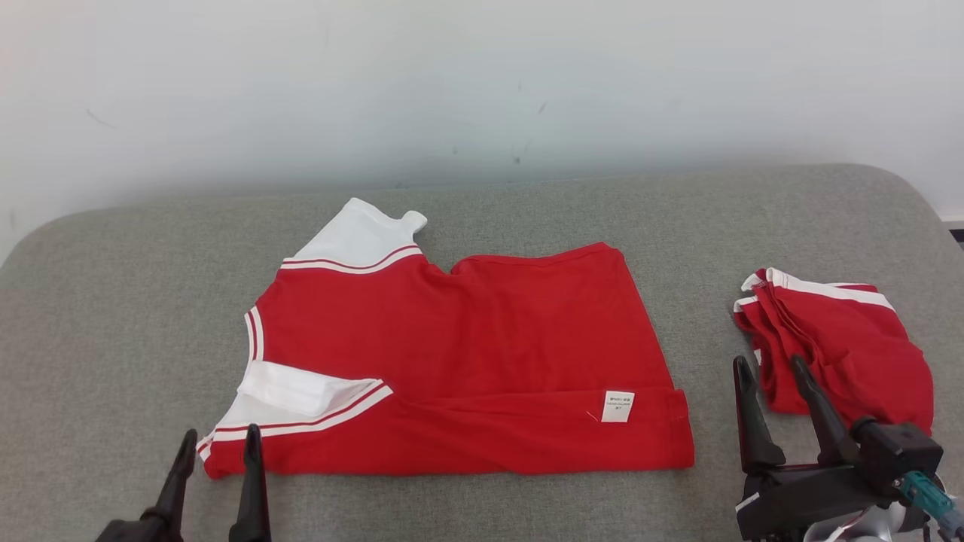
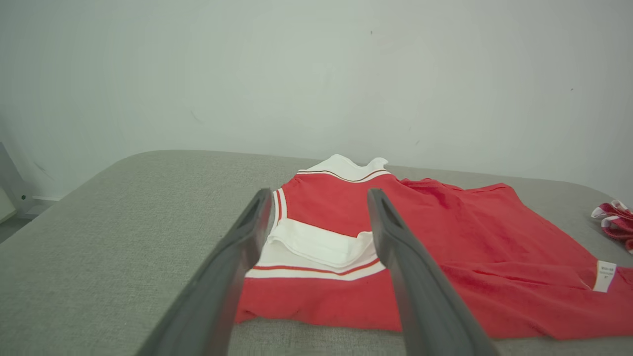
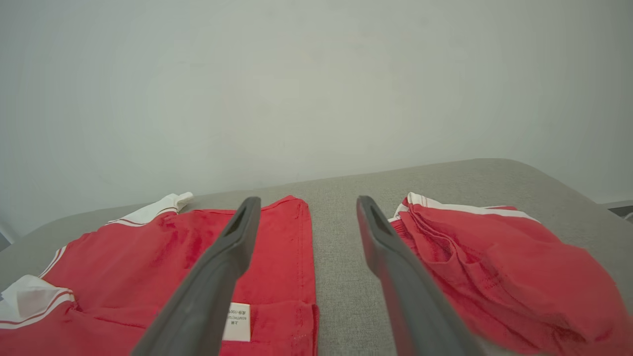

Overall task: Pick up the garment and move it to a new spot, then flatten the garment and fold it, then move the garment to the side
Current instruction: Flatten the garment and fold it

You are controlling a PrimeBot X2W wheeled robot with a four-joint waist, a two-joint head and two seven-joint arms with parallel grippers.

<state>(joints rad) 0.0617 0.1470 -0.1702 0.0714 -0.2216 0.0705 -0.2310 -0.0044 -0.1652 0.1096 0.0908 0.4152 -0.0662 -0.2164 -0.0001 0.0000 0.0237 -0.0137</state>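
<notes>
Both pairs of jaws gape empty; the limp, light red garment (image 1: 482,354) looks best pinched at its near corners.

Free room and obstructions on the grey pad (image 1: 113,301). Bare pad lies wide to the left of the shirt (image 1: 467,361), in a band behind it up to the wall (image 1: 482,75), and in a narrow strip along its near hem. A clear lane of pad separates the shirt's right edge from the red pile (image 1: 843,339), a crumpled heap that blocks the right side. The wall closes the far side. The left gripper (image 1: 221,435), fingers apart, stands at the shirt's near left corner. The right gripper (image 1: 770,363), fingers apart, stands at the lane's near end.
</notes>
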